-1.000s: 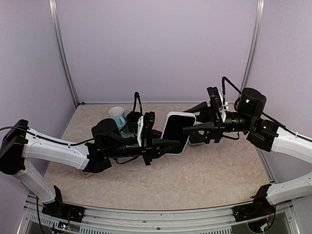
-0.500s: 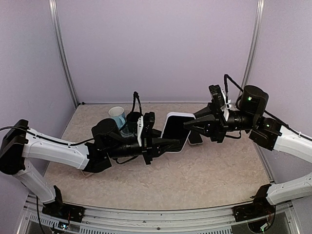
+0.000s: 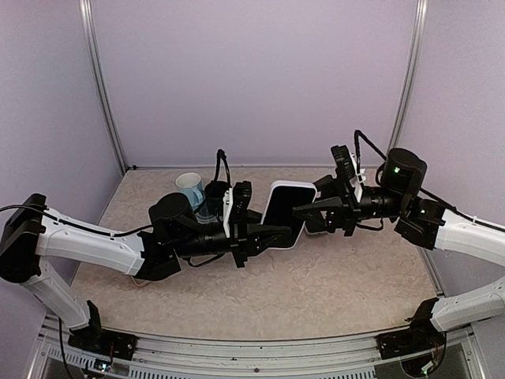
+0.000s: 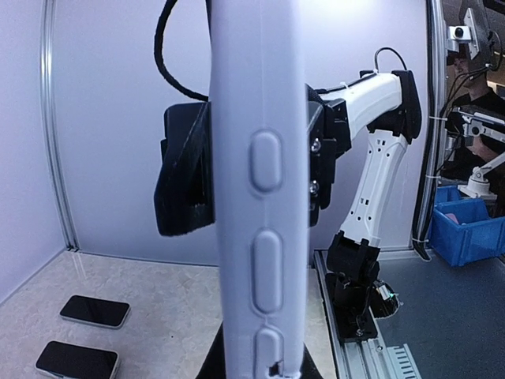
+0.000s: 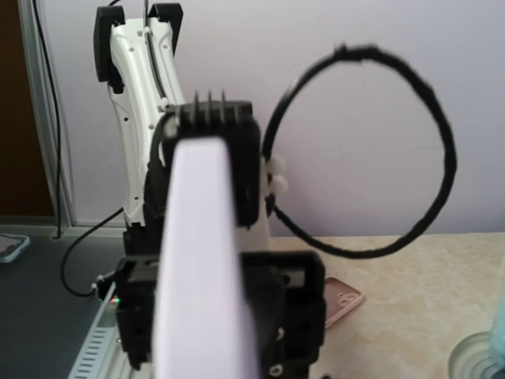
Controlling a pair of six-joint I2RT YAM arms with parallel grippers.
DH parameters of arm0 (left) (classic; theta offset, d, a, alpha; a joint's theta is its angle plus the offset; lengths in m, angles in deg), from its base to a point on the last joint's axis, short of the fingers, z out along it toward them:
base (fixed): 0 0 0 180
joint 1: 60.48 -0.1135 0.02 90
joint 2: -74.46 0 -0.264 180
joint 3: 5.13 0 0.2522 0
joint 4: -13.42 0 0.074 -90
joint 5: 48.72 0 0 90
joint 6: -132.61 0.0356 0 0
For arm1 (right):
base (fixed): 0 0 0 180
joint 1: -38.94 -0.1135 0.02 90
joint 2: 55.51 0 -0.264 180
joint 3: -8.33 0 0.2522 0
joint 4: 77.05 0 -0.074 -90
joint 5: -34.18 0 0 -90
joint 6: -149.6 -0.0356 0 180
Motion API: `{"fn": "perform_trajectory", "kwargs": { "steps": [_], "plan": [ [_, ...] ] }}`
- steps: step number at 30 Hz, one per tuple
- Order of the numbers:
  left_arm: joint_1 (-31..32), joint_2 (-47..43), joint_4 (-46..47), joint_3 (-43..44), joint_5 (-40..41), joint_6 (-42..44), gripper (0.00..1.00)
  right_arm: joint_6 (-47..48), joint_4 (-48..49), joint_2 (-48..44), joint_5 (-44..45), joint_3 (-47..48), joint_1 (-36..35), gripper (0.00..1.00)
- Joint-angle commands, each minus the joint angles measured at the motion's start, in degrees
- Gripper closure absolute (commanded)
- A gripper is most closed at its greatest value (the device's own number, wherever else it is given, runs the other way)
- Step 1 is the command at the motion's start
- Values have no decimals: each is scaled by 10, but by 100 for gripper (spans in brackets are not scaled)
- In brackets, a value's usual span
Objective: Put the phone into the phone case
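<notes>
While aloft, case (image 3: 288,201) in left tool (image 3: 278,234).

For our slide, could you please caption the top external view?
Left end effector grips white phone case; right end effector open beside it.

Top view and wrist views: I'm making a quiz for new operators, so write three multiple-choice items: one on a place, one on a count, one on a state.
1. Where is the white phone case?
A) held up above the table
B) lying flat on it
C) hanging off its edge

2. How many phones lie on the table in the left wrist view?
A) none
B) five
C) two

3. The left gripper is:
A) wide open and empty
B) shut on the case
C) out of sight

Answers:
1 A: the case stands in the air between the two arms.
2 C: two lie side by side at the lower left.
3 B: it grips the case's edge.
</notes>
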Motion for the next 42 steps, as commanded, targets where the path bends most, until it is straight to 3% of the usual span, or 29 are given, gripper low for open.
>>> {"fn": "perform_trajectory", "kwargs": {
  "steps": [1,6,10,15,17,19,22,27,30,39,42],
  "plan": [
    [3,-13,60,11,-5,-10,100,-40,61,10,-6,-26,2,65],
    [3,-13,64,9,-3,-11,100,-50,72,16,-8,-37,2,64],
    [3,-12,65,9,-3,-11,100,-49,65,25,-24,-29,2,100],
    [3,-12,51,10,15,-12,97,-41,19,29,5,-2,5,100],
    [3,-14,31,8,50,-10,60,-40,-12,32,20,16,13,100],
    [3,-18,4,4,105,-8,34,-45,-41,35,38,29,25,100],
    [1,-32,-55,-3,218,-3,12,-59,-97,48,73,55,60,100],
    [-3,-72,-166,-15,394,3,7,-96,-200,131,96,122,131,100],
    [-7,-93,-210,-19,457,-2,6,-113,-242,214,96,173,155,100],
    [-18,-134,-275,-28,506,-35,6,-141,-350,525,10,403,196,100],
    [-21,-145,-288,-39,521,-45,6,-130,-388,590,-7,462,198,100]
  ]
}}
